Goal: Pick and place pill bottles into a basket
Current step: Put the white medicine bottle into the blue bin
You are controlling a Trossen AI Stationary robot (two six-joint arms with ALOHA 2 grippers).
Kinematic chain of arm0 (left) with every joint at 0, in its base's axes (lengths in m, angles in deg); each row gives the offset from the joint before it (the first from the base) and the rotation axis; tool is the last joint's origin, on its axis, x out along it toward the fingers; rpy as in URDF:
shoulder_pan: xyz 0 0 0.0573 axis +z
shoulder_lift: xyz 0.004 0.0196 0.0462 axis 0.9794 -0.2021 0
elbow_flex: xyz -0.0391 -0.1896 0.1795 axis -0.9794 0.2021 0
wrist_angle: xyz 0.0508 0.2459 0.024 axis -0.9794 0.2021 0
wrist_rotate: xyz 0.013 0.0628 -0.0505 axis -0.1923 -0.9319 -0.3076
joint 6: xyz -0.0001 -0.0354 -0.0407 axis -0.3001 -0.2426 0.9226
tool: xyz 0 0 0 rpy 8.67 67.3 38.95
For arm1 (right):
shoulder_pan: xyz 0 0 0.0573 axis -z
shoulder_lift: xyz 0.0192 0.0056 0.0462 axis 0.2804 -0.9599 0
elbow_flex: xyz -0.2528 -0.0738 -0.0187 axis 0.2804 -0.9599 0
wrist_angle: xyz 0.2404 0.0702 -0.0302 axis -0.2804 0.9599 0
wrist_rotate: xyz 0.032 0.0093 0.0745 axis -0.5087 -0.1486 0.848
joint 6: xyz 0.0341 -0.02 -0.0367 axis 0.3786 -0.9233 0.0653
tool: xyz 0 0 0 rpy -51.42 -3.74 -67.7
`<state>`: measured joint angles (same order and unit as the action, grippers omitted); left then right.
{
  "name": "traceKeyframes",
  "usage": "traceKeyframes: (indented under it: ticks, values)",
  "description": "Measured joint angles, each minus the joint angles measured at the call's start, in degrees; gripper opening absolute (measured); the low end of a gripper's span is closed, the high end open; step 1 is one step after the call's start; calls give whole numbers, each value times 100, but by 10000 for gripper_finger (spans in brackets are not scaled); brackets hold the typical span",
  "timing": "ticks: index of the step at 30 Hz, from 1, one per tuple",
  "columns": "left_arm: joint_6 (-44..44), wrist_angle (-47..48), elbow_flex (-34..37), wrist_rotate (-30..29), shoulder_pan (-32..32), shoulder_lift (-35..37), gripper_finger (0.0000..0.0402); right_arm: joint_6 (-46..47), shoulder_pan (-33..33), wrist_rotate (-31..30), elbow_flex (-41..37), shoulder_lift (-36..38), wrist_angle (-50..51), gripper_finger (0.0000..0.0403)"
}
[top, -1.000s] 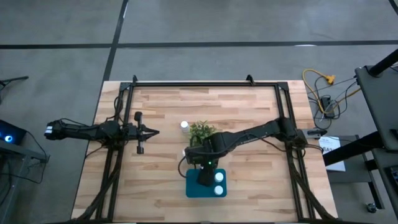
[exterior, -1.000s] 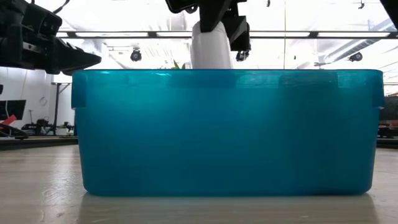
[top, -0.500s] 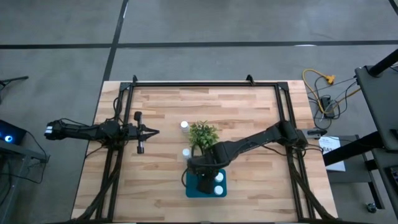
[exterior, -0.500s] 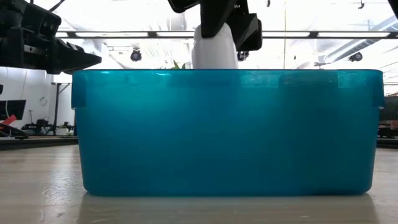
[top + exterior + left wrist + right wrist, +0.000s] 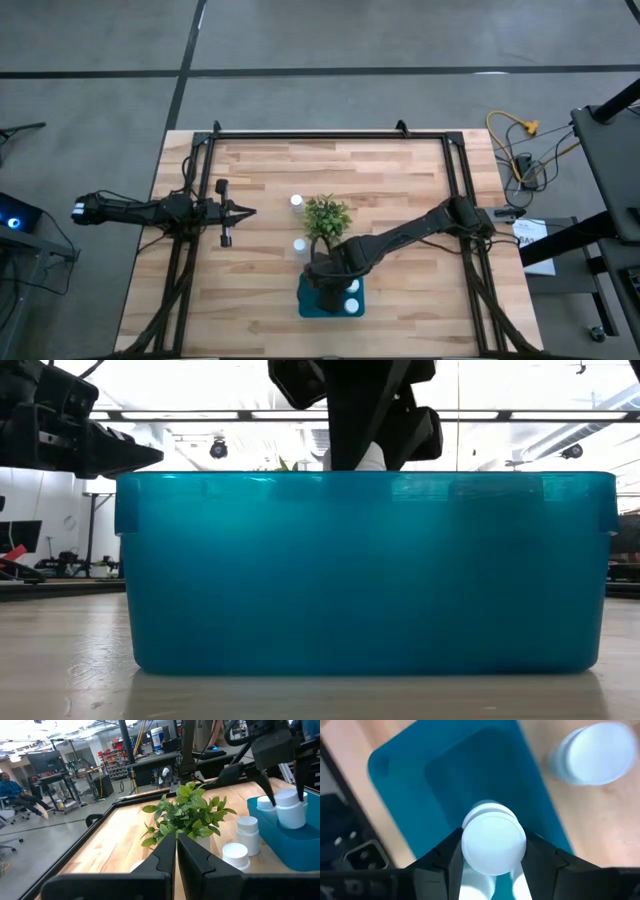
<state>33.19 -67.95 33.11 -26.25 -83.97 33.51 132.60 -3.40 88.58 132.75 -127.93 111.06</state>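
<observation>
The teal basket stands near the table's front edge and fills the low view. My right gripper is shut on a white pill bottle inside the basket's rim. Two more bottles stand in the basket. Three bottles stand on the table beside the green plant. My left gripper is shut and empty, left of the plant. My right gripper pinches the bottle's upper sides, at the cap, between its two fingers. The fingers come from above, pointing down. The bottle is upright, its top just above the basket's rim. The basket's wall hides its base.
The plant stands just behind the basket. A dark frame runs along the table's far edge and both sides. Bare wood lies left and right of the basket. A person sits in the room beyond the table.
My right gripper has gone down over the basket. The bottle it holds has sunk from well above the rim to almost inside the basket. It has stayed upright.
</observation>
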Motion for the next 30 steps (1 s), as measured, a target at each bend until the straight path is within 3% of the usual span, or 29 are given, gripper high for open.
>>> traceKeyframes:
  ticks: [5, 30]
  values:
    - [0, -15, -1, 0, 0, 0, 1, 135, 31, -430, 19, 0, -11, 147]
    - [20, -3, -1, 2, 0, 0, 1, 1041, -255, -791, -279, 2, -20, 147]
